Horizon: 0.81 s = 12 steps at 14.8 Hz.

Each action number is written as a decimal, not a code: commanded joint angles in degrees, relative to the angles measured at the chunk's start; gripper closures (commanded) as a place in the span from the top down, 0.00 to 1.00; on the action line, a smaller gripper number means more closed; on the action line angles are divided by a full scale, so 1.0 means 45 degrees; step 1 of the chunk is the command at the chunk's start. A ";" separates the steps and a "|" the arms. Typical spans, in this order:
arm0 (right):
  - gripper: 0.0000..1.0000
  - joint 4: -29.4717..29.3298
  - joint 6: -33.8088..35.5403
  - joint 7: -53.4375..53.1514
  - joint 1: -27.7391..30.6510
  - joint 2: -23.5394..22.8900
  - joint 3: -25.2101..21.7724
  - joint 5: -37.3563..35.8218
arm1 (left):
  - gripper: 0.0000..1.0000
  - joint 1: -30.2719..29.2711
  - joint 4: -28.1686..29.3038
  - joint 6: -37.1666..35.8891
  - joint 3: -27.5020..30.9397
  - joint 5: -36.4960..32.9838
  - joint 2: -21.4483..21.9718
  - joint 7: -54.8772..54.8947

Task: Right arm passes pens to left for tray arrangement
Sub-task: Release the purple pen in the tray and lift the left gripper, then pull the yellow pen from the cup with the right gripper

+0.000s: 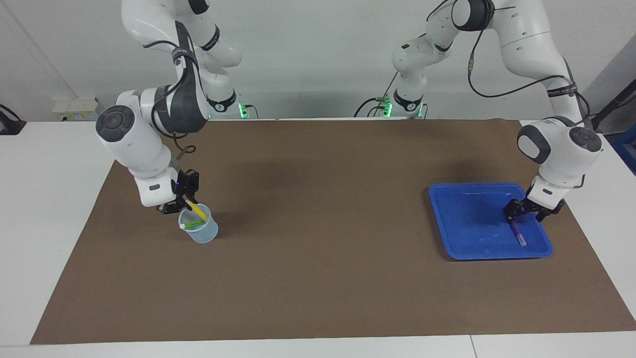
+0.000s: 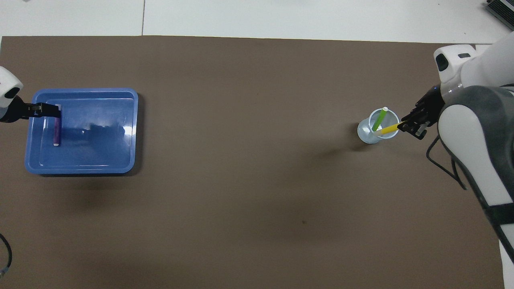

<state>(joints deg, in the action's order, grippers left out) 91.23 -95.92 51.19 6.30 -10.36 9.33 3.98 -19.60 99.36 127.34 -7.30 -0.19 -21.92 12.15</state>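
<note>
- I see the left gripper (image 1: 530, 215) with its jaws spread wide and nothing between them, hanging just over the end of the blue tray (image 1: 467, 219) toward the left arm's end of the table.
- The purple pen (image 1: 518, 233) lies flat on the tray floor, released, under and just past the spread fingers, its pale end pointing away from the robots.
- The right gripper (image 1: 185, 205) is clenched on the upper end of the yellow pen (image 1: 198, 212), well above the rim of the translucent cup (image 1: 201, 232).
- I read the yellow pen as tilted, its lower end inside the cup.
- The green pen (image 2: 379, 121) leans inside the same cup, pale cap up, free of the gripper.
- The cup stands on the brown mat (image 1: 318, 238) toward the right arm's end of the table, well apart from the tray.
</note>
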 commanded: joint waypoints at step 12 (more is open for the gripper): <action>0.10 -0.0841 0.0477 -0.6391 0.0027 0.0172 0.0115 0.3839 | 1.00 0.3668 -0.0011 -0.4236 0.0001 0.3127 0.2606 -1.0479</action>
<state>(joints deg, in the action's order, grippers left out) 87.71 -92.03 26.88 6.68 -9.06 9.33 18.40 -7.43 98.66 109.27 -8.04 12.43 -11.78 -25.70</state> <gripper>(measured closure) 0.815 0.000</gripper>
